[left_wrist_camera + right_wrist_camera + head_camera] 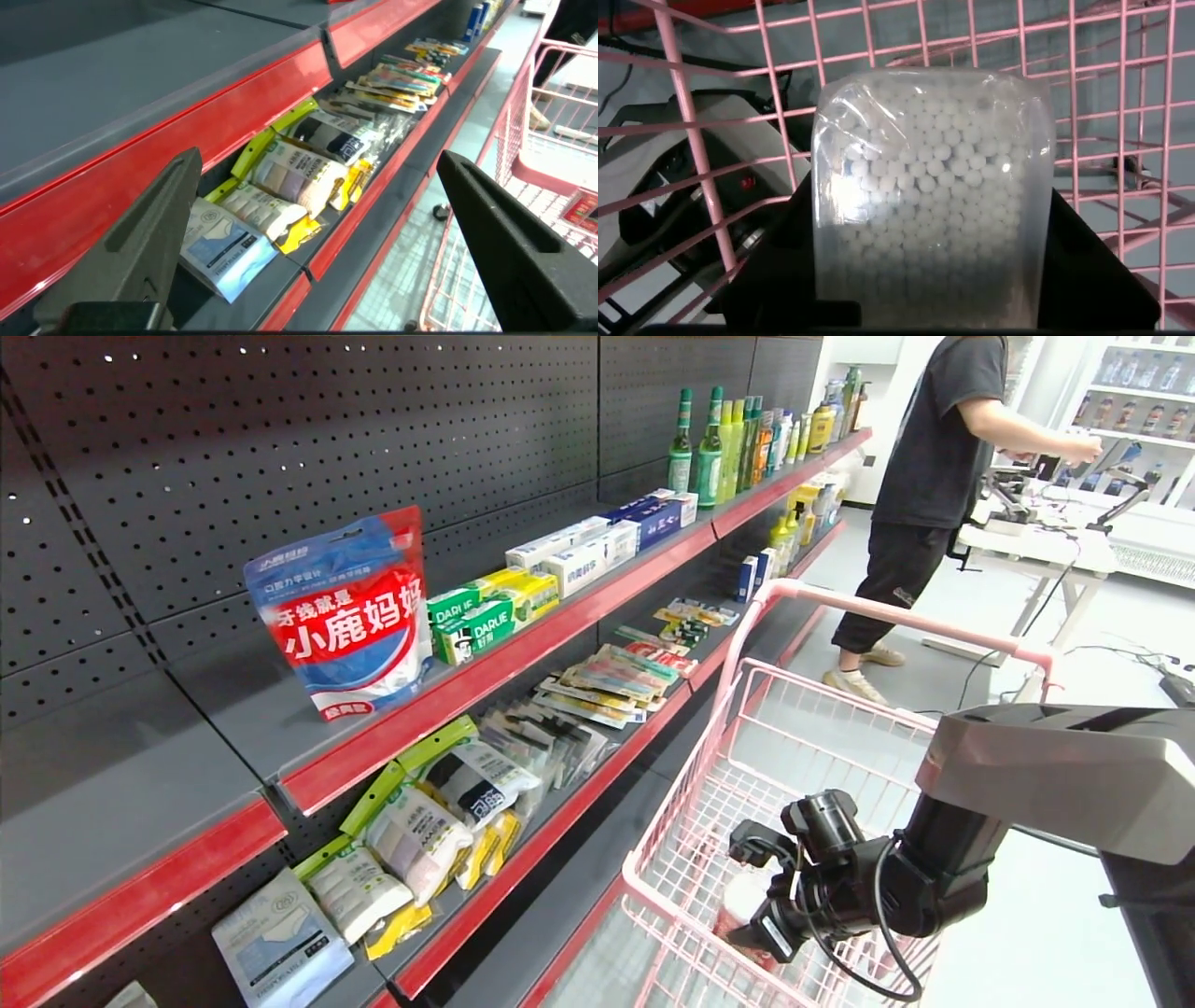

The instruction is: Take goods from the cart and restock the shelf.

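At 5 o'clock in the head view, the right gripper (747, 905) sits low inside the pink cart (887, 614), its jaws closed on either side of a clear tub of cotton swabs (934, 187). The left gripper (318, 159) faces the red-edged shelf (485, 669), which runs from 8 to 1 o'clock, with its jaws spread wide and holding nothing.

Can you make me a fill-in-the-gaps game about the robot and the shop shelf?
1. The cart is coloured ____.
2. The right gripper is shut on a clear bag full of little ____ round tips.
3. The left gripper has its jaws ____.
4. The red and blue bag stands on the shelf beside green ____.

Missing words: pink; white; open; boxes.
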Motion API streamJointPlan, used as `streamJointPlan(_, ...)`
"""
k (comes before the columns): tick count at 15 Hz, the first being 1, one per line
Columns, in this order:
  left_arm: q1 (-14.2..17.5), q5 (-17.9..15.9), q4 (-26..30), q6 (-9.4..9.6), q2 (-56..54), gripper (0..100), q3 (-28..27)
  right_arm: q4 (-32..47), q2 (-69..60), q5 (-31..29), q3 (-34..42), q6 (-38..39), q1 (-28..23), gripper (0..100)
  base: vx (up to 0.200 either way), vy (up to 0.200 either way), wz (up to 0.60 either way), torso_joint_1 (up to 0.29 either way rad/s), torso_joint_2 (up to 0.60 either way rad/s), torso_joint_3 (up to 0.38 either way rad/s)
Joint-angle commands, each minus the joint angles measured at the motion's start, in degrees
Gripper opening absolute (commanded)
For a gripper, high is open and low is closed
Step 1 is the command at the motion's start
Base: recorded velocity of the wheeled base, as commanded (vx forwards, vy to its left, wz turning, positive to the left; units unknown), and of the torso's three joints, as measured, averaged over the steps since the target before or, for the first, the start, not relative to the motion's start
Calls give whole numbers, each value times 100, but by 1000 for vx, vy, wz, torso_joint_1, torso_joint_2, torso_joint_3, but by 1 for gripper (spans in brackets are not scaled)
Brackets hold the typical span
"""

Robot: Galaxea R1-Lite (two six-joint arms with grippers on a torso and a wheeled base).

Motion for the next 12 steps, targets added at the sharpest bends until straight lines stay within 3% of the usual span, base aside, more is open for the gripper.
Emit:
streamJointPlan(1, 1, 0, -1, 3, 5, 100, 1, -1, -32, 25, 24, 12, -12, 0, 0, 0, 0, 0, 0, 0)
streamJointPlan(4, 1, 0, -1, -6, 5, 100, 1, 8, -585, -45, 76, 337, -100, 0, 0, 0, 0, 0, 0, 0)
streamJointPlan(12, 1, 0, -1, -6, 5, 100, 1, 122, -2475, -1126, 410, 1180, -460, 0, 0, 0, 0, 0, 0, 0)
